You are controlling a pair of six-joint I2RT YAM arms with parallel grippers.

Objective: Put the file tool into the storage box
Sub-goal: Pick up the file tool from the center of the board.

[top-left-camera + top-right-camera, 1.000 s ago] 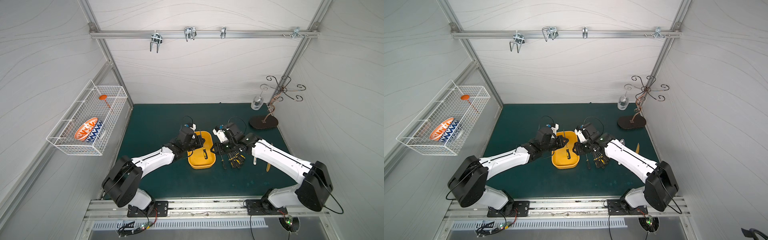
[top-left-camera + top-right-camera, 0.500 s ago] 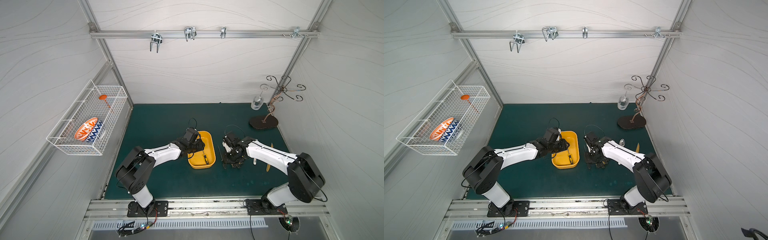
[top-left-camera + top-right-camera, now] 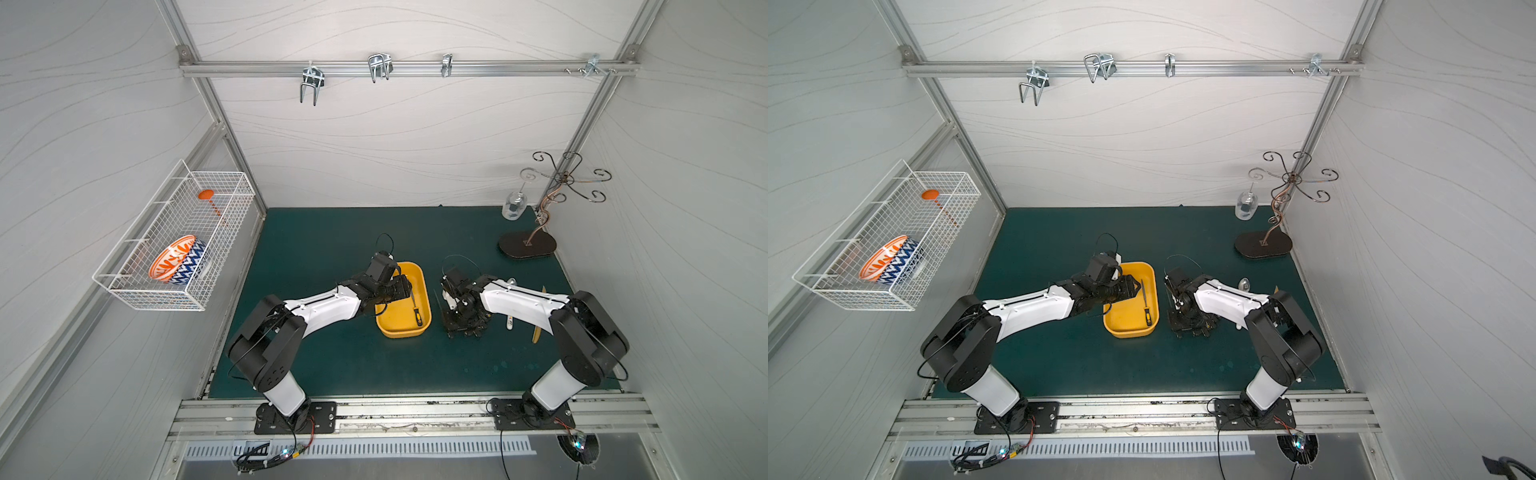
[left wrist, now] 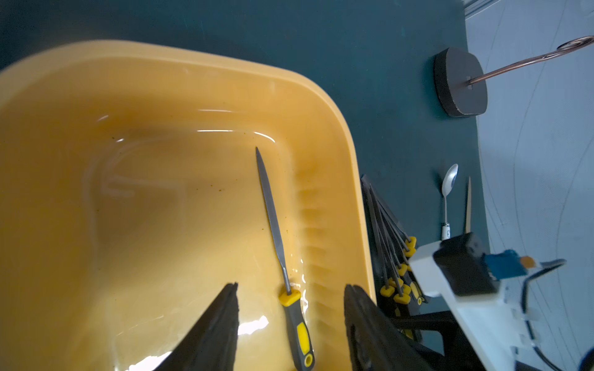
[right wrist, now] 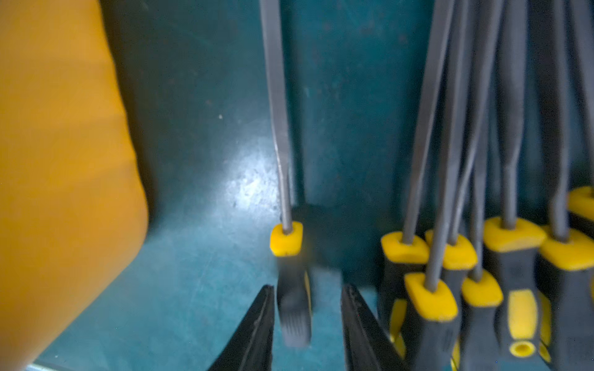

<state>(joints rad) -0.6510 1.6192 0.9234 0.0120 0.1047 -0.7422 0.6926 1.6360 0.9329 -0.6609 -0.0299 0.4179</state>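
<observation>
The yellow storage box (image 3: 401,333) (image 3: 1129,332) (image 4: 337,128) sits mid-mat. One file tool (image 3: 417,314) (image 3: 1145,302) (image 4: 279,253), grey blade with a black-and-yellow handle, lies flat inside it along the right wall. My left gripper (image 4: 291,285) (image 3: 409,286) hangs open just above that file, touching nothing. To the right of the box my right gripper (image 5: 307,286) (image 3: 451,320) is down at the mat. Its jaws stand apart on either side of the handle of another file (image 5: 283,237), with a gap showing. A bunch of several more files (image 5: 482,273) (image 3: 469,326) lies beside it.
A spoon (image 4: 449,183) (image 3: 510,316) and a wooden stick (image 4: 468,205) (image 3: 538,328) lie right of the files. A hook stand (image 3: 527,246) and a glass (image 3: 514,208) occupy the back right corner. A white wire basket (image 3: 174,245) with a bowl hangs on the left wall.
My left gripper opened and let go of the file, which now lies in the box. The right gripper came down to the files and narrowed around one handle.
</observation>
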